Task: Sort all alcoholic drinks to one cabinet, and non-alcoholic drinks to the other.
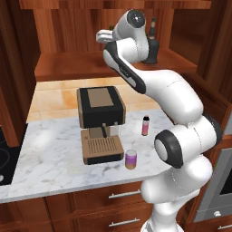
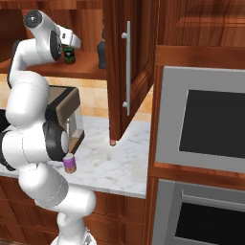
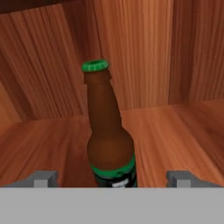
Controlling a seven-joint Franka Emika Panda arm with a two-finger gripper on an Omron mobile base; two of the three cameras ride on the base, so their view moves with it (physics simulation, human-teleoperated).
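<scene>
1. Four drinks in stock, two on the cabinet shelf [image 1: 72,68] and two on the marble counter [image 1: 50,158].
2. Brown beer bottle [image 3: 109,140]: green cap, green-edged dark label, standing upright on the shelf of reddish-brown wood; in the hand view it stands between the two finger tips [image 3: 43,178], clear of both. In the right base view the bottle's labelled lower part shows just beyond the hand.
3. Gripper [image 3: 111,179]: jaws spread wide, nothing clasped; the bottle stands free in the gap.
4. Tall dark grey bottle [image 1: 151,50]: upright on the same shelf, partly hidden behind the arm in the left base view; in the right base view it stands near the cabinet door edge.
5. Pink bottle [image 1: 145,125]: black cap, upright on the counter, to the right of the coffee machine [image 1: 100,124].
6. Purple can [image 1: 131,159]: tan band, silver top, upright near the counter's front edge, in front of the coffee machine's right corner and well apart from the pink bottle.
7. Cabinet door [image 2: 127,67]: open, long silver handle, hanging beside the wall oven [image 2: 201,119].
</scene>
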